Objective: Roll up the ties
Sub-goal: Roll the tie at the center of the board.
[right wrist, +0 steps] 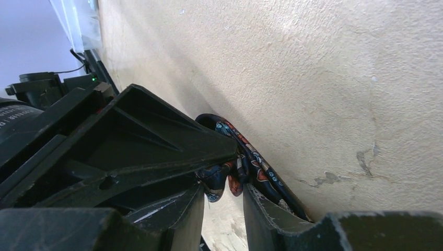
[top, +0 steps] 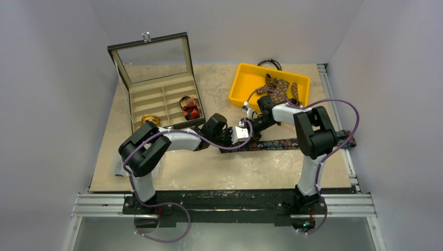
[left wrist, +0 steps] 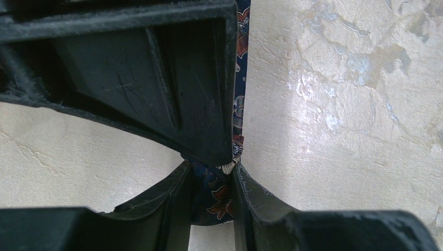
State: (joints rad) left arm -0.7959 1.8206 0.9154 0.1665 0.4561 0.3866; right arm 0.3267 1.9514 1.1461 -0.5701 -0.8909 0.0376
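The navy tie (top: pixel 292 144) lies flat across the middle of the desk (top: pixel 209 172). Its long tail runs right, under the right arm, to the desk's right edge, and its left end sits where the two arms meet.

The left gripper (left wrist: pixel 211 172) has its jaws pressed onto that end, with floral cloth filling the narrow gap between them. The right gripper (right wrist: pixel 223 188) is crowded against it, its jaws closing on a bunched fold of the same cloth. From so close, I cannot be sure whether that fold is a proper first turn of a roll or only a crumple.

Further out, a divided box (top: pixel 156 99) stands open at the far left. It holds a red-orange coil (top: pixel 189 108) and a tan coil (top: pixel 150 119) in separate compartments. A yellow bin (top: pixel 245 73) at the far right holds a brown dotted tie (top: pixel 277 86), not yet rolled.

The main risk is slack. Two pairs of jaws share one short stretch of slippery cloth, so if one lets go to re-grip, the start may spring open or skew, and the roll would wind into a cone. The fingers are near enough to knock each other. The tail could also drag or catch at the desk's right edge as it is drawn in.
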